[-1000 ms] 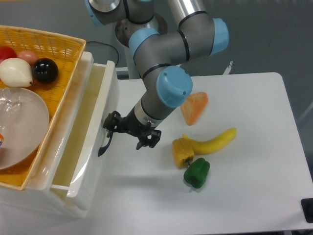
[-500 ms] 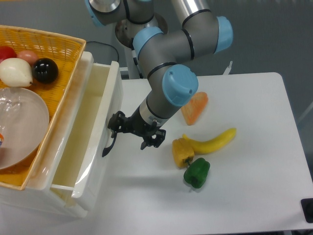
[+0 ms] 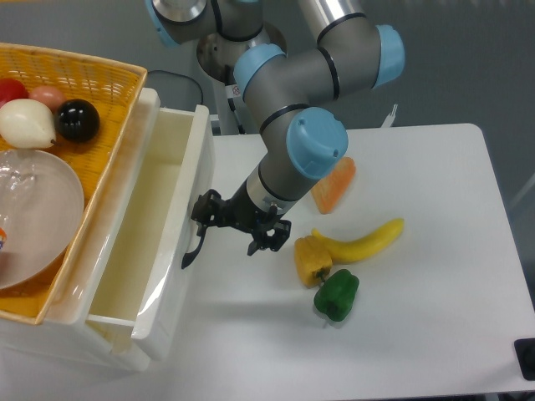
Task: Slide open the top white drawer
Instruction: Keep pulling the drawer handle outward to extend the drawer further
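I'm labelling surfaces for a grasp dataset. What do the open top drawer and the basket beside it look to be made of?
The top white drawer looks like glossy white plastic: smooth moulded walls with soft highlights, and a curved black handle, probably plastic too. The basket looks like woven wicker or wicker-look plastic, yellow-orange with a matte lattice weave.

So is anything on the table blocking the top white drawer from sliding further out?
Nothing visible does. The pincer is at the black handle of the top white drawer. The yellow pepper, banana and green pepper lie farther right, apart from the drawer front.
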{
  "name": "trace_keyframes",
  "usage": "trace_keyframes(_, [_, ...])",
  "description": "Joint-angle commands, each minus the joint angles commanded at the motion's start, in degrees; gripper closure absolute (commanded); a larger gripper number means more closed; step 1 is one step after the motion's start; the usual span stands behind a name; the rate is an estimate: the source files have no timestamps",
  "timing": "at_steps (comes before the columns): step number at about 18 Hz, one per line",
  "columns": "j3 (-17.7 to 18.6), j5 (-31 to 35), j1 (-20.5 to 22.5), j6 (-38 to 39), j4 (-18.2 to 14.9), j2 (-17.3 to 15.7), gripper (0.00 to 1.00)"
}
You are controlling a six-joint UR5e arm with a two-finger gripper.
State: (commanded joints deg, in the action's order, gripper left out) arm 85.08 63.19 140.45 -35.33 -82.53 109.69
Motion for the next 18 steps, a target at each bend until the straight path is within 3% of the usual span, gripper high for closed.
trace_keyframes(18, [-0.2, 2.9, 0.1, -0.1, 0.1, 0.0, 0.00])
